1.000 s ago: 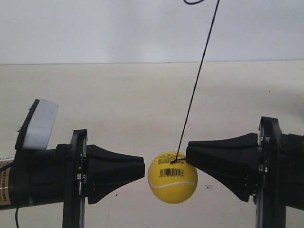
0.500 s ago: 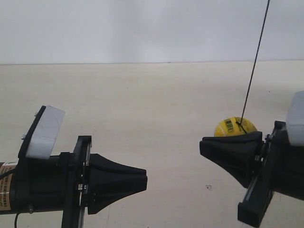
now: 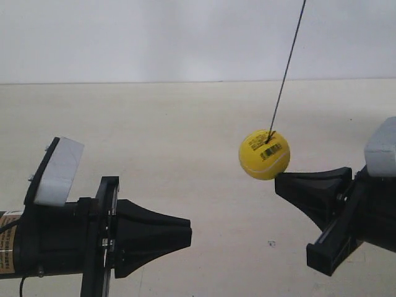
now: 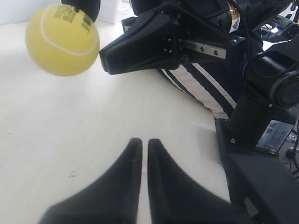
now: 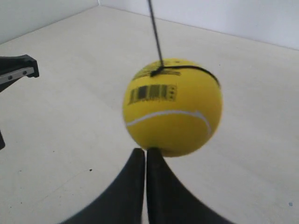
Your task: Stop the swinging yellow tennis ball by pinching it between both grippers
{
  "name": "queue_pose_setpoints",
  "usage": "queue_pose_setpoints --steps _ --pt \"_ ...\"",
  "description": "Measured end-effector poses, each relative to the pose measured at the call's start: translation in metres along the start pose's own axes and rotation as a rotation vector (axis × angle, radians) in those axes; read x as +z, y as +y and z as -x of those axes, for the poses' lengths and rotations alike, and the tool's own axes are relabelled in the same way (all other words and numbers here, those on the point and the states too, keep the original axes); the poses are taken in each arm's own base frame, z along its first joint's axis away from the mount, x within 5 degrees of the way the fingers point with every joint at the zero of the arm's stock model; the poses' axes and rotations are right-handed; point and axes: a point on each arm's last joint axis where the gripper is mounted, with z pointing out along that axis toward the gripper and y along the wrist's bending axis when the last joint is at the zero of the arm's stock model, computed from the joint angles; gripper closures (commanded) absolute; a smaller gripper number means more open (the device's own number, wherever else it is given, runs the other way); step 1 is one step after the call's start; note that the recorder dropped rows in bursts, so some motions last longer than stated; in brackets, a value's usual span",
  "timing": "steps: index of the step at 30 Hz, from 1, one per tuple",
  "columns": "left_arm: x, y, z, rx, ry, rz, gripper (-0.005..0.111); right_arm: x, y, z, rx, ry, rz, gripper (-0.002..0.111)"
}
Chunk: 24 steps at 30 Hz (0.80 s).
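Swung out from behind the right gripper (image 3: 279, 180), the yellow tennis ball (image 3: 265, 154) hangs just above its tip, right of centre, with the left gripper (image 3: 187, 234) well apart. Left wrist view alone shows striped dark fabric (image 4: 196, 88); jaws pressed together. Right wrist view: jaws together, barcode (image 5: 153, 93) facing. Cream table (image 3: 185, 136), white wall (image 3: 154, 37).

Shown facing each other, well apart — the left gripper (image 4: 142, 143) and the right gripper (image 5: 144, 151), each with jaws pressed together.
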Motion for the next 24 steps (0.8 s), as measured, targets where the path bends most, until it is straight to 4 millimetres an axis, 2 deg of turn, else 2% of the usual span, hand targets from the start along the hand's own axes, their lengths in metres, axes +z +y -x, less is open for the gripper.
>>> queue_pose_setpoints --steps 8,13,24 --pt "0.0 0.001 0.001 -0.007 -0.008 0.015 0.102 0.0 -0.001 0.001 0.016 -0.01 -0.008 0.108" --pt "0.003 -0.002 0.001 -0.007 -0.01 0.002 0.102 0.0 0.007 0.004 0.03 -0.045 0.073 0.108" --pt "0.026 -0.022 0.01 0.048 -0.021 -0.129 0.102 -0.001 0.016 0.002 0.038 -0.017 0.179 0.108"
